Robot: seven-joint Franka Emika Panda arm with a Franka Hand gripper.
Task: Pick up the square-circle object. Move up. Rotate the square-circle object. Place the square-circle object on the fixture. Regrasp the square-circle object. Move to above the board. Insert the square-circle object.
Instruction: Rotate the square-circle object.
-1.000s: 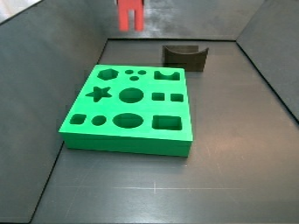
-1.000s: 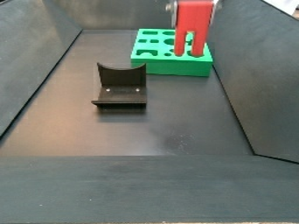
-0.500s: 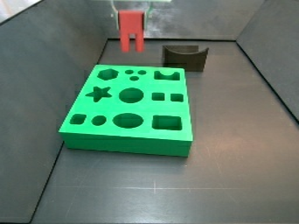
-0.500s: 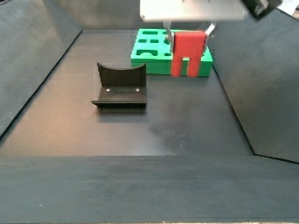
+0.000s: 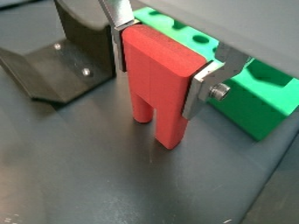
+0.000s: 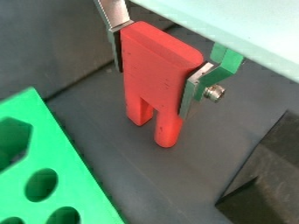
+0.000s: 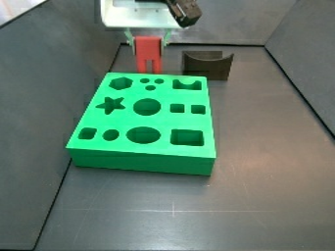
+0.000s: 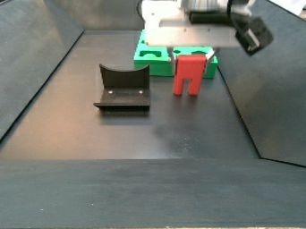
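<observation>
From my remote station I see the gripper (image 5: 162, 66) low over the dark floor, its jaws closed on the upper body of the red object (image 5: 160, 83), which hangs upright between them with its two legs pointing down. In both wrist views a silver finger (image 6: 114, 26) presses each flank of the block, and the legs end close above the floor; I cannot tell whether they touch it. The green board (image 7: 144, 123) lies just to one side of the jaws, its nearest edge close to the object (image 6: 153, 86) but apart from it. The fixture (image 8: 122, 87) stands on an adjacent side of the jaws, also near. In a side view the gripper (image 8: 191, 55) body hides part of the board (image 8: 156, 54) behind it.
</observation>
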